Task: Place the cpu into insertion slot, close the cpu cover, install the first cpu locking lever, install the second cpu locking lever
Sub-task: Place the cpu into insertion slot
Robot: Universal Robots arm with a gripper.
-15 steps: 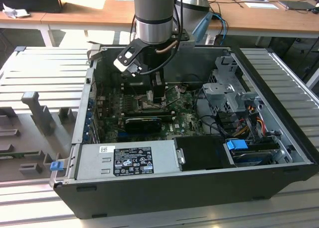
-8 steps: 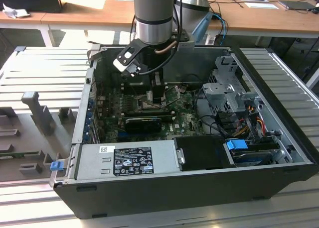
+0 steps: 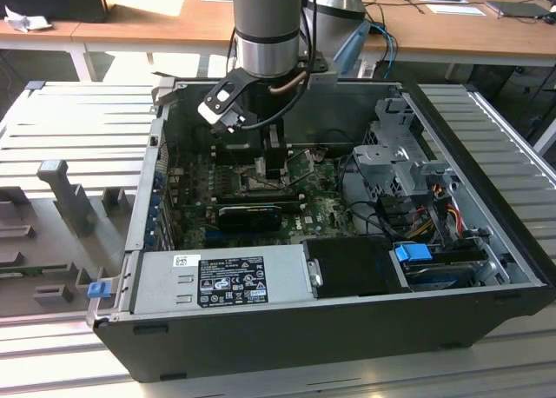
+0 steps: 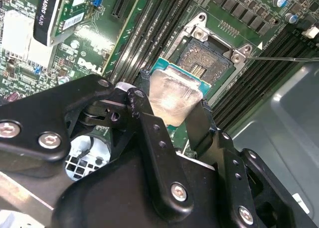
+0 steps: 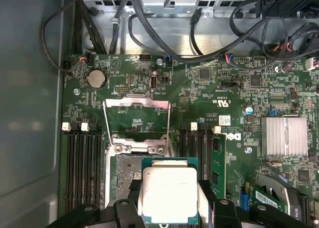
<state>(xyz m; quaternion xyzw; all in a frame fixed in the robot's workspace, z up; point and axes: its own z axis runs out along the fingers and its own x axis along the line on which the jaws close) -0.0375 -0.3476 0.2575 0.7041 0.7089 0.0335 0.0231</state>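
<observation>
The cpu (image 5: 169, 193), a pale silver square on a green board, sits between the black fingers (image 5: 205, 200) of my gripper (image 5: 169, 190), which is shut on it. It hangs just above the insertion slot (image 5: 126, 174), offset so that part of the dark pin field shows beside it. In the second wrist view the cpu (image 4: 172, 96) is tilted over the near edge of the insertion slot (image 4: 209, 58). The cpu cover (image 5: 137, 108) stands swung open behind the slot, with thin wire levers (image 5: 105, 126) raised along its sides. In the exterior view my gripper (image 3: 271, 168) is deep inside the computer case.
Memory slots (image 5: 79, 163) flank the socket on both sides. A black finned card (image 3: 252, 214), the grey power supply (image 3: 217, 281), a drive cage (image 3: 400, 155) and loose cables (image 5: 149, 24) crowd the case. A finned heat sink (image 5: 284, 136) sits on the board.
</observation>
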